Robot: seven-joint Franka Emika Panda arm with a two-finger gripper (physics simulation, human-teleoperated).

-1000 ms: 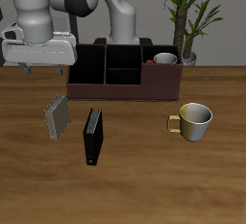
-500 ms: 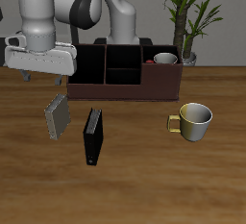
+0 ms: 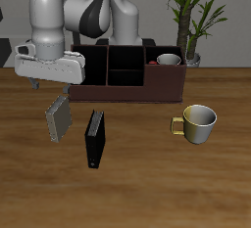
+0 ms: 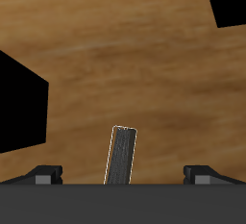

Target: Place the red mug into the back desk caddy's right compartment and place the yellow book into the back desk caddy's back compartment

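Here the pincer [image 4: 120,175] hangs spread apart above the thin, dull grey-tan yellow book [image 3: 59,118] on wood-grain table [image 3: 147,183].

Office-like desk: wooden table [image 3: 147,188], caddy [image 3: 137,80], potted plant [image 3: 191,17].

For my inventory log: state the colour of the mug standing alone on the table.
White mug with a yellow handle, seen best in the exterior view.

The red mug [image 3: 169,61] sat upright in the right compartment [image 3: 167,75] of the back desk caddy [image 3: 127,93], only its rim and pale inside showing. The yellow book [image 3: 59,119], pale grey-tan, stood on edge, tilted, nearer the table's front edge, apart from the caddy; its back compartment [image 3: 125,56] held nothing visible.
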